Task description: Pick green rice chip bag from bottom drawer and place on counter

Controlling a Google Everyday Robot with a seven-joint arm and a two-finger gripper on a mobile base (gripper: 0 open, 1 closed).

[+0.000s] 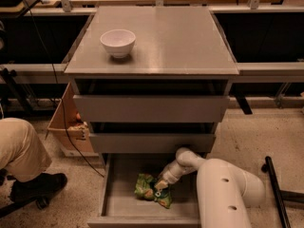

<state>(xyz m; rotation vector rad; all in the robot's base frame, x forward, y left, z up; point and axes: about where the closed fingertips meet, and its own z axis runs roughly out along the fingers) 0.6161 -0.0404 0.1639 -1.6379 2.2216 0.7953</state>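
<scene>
The bottom drawer (122, 201) holds the green rice chip bag (144, 188), the gripper (160, 184) down on it (grasp cannot be told).

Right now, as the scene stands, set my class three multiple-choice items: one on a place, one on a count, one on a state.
1. Where does the green rice chip bag lie? A in the top drawer; B in the bottom drawer; C on the floor.
2. How many bowls stand on the counter? A none; B three; C one.
3. The bottom drawer is: A pulled open; B pushed shut; C lifted out.
Answers: 1 B, the bag lies on the drawer's floor, with the gripper down at it. 2 C, a single white bowl stands there. 3 A, its floor is in plain view.
</scene>
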